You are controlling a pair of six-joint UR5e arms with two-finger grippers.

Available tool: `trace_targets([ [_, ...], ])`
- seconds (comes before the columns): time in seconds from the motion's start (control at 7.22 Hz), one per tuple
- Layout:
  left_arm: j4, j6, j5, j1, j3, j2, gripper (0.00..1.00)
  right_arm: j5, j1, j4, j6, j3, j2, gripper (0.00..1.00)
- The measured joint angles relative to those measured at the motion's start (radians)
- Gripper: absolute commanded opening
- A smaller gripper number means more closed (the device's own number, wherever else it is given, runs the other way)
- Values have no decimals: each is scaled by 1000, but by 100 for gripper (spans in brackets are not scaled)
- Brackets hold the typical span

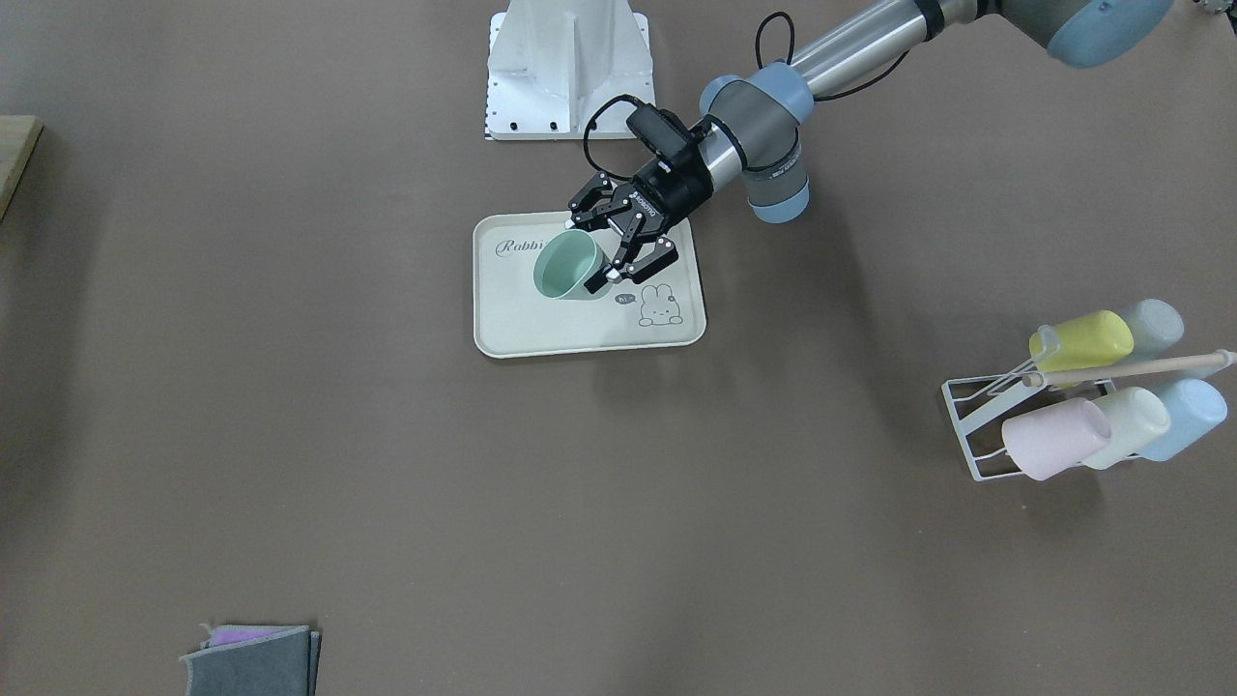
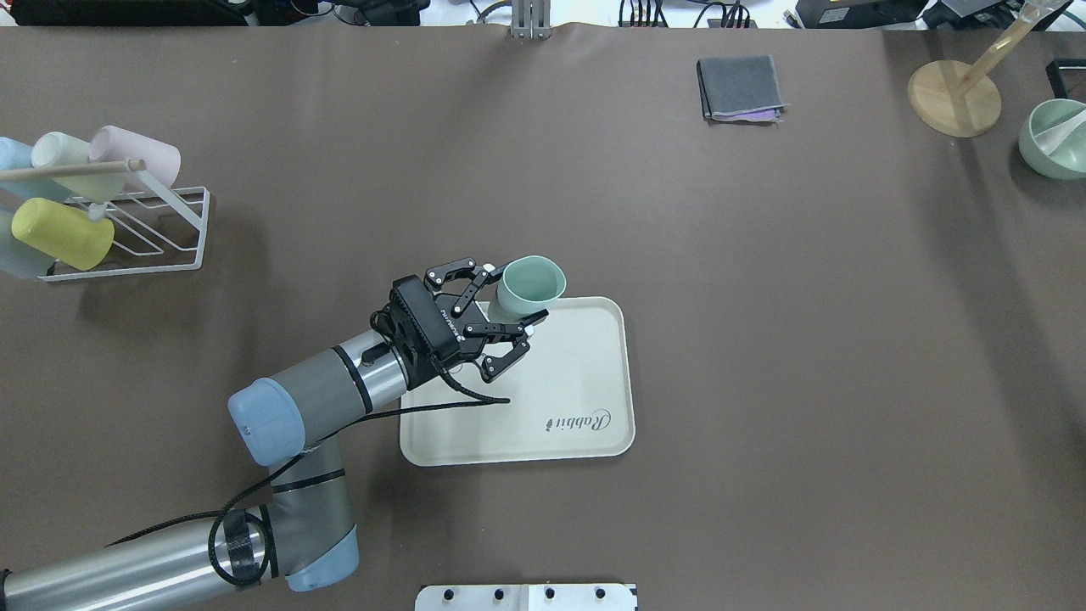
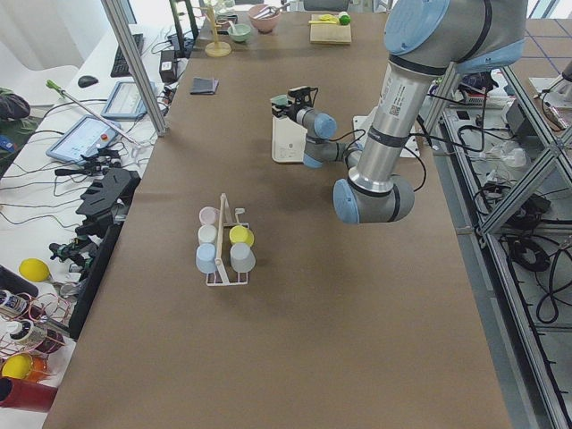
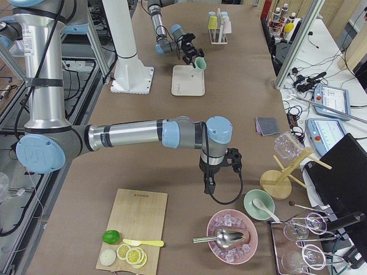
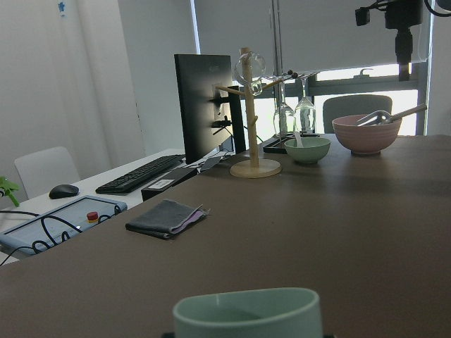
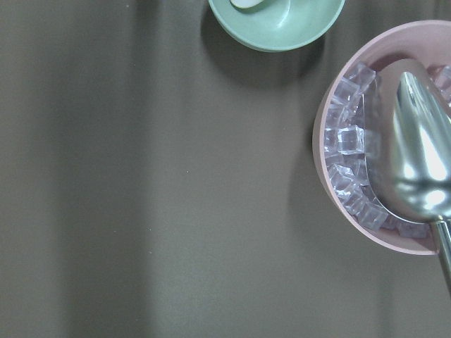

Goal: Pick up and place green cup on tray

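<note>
The pale mint-green cup (image 1: 559, 269) is between the fingers of my left gripper (image 1: 591, 251), which is shut on its lower body. The cup is held slightly tilted over the far part of the cream "Rabbit" tray (image 1: 580, 329). In the overhead view the cup (image 2: 531, 284) sits at the middle of the tray's (image 2: 585, 373) far edge, with the gripper (image 2: 512, 295) reaching in from the left. The cup's rim shows at the bottom of the left wrist view (image 5: 246, 313). My right gripper (image 4: 221, 172) points down over the table far to the right; it is open.
A white wire rack (image 2: 170, 221) with several pastel cups stands at the left. A folded grey cloth (image 2: 738, 87), a wooden stand (image 2: 954, 98) and a green bowl (image 2: 1052, 140) are at the far right. A pink bowl of ice (image 6: 380, 141) lies under the right wrist.
</note>
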Motion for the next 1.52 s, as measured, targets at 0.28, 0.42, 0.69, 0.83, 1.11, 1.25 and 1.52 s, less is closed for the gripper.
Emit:
trace_targets([
  [0.28, 7, -5, -30, 14, 35, -1, 26, -1, 0, -1, 1, 1, -6, 100],
  [0.42, 22, -6, -44, 16, 39, -2, 27, -1, 0, -2, 1, 1, -8, 100],
  [0.69, 56, -7, -92, 19, 40, -9, 28, 1, 0, -7, 2, 2, -13, 100],
  [0.83, 68, -5, -119, 19, 40, -14, 29, 6, 0, -8, 3, 3, -18, 100],
  [1.11, 75, 2, -152, 19, 45, -19, 33, 11, 0, -8, 3, 2, -20, 100],
  [1.25, 75, 4, -156, 19, 51, -19, 37, 10, 0, -7, 3, 1, -21, 100],
  [1.52, 75, 5, -156, 18, 64, -18, 98, 8, 0, -5, 3, 1, -37, 100],
])
